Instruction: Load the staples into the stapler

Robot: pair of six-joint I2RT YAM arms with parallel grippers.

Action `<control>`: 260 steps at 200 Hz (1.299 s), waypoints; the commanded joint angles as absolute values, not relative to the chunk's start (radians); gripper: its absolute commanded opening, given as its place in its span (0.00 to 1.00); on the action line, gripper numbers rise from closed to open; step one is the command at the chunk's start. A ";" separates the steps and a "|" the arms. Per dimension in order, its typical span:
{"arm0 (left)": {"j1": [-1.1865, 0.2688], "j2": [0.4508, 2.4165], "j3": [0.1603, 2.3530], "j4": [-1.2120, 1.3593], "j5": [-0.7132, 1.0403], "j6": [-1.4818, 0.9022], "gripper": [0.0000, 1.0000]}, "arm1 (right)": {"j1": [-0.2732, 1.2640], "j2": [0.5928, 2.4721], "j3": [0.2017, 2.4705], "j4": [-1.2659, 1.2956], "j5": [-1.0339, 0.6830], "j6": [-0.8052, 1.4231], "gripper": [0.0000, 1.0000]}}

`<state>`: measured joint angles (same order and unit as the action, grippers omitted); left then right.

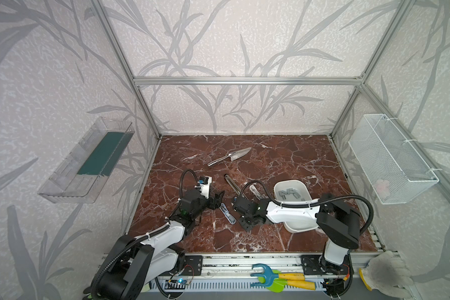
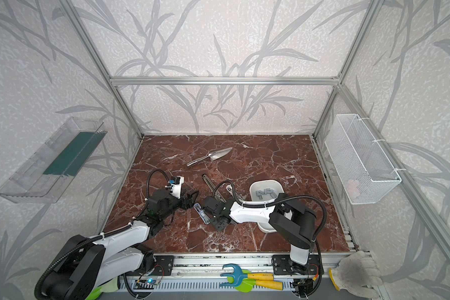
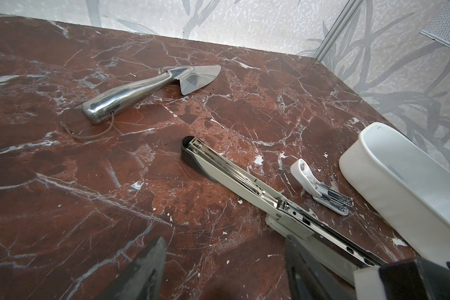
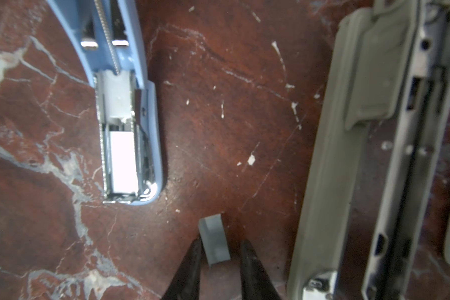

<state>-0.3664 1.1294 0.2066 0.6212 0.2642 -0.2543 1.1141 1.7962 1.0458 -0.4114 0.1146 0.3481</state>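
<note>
Right tool (image 4: 222,242) straddles a staple strip (image 4: 215,239), clamp uncertain; the open blue stapler (image 4: 122,155) lies just ahead, nearly parallel. Left tool (image 3: 224,262) gapes empty.

Marble table (image 1: 270,161), trowel (image 1: 231,156), perhaps three staplers (image 3: 257,187), tub (image 3: 400,181)

Your left arm (image 1: 164,233), white shells on black joints, reaches from its front-left base toward the middle. Its black 2-fingered left gripper (image 1: 218,198) sits low, pointing away from the base. In the left wrist view you see its jaws standing wide apart.

Your right arm (image 1: 291,214), the same white and black, bends at a raised elbow and its forearm runs leftward. Its black right gripper (image 1: 246,226) points down. Its fingers (image 4: 190,270) stand narrowly apart around a short grey staple strip (image 4: 215,239), which touches 1 finger. You cannot tell whether it is clamped.
</note>
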 commanded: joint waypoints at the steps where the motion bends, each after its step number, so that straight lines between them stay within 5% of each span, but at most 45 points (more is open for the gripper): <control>1: -0.367 1.135 0.217 0.638 0.275 -0.256 0.73 | 1.115 1.838 1.042 -0.510 0.144 0.361 0.31; 124: -0.368 1.135 0.217 0.638 0.277 -0.256 0.73 | 1.115 1.858 1.050 -0.452 0.083 0.365 0.19; 182: -0.368 1.134 0.216 0.642 0.274 -0.257 0.73 | 1.083 1.583 1.035 -0.537 0.197 0.374 0.18; 226: -0.367 1.150 0.243 0.609 0.246 -0.255 0.73 | 0.907 1.277 0.937 -0.609 0.345 0.436 0.18; 260: -0.365 1.145 0.277 0.546 0.189 -0.252 0.73 | 0.647 1.168 0.817 -0.575 0.262 0.424 0.18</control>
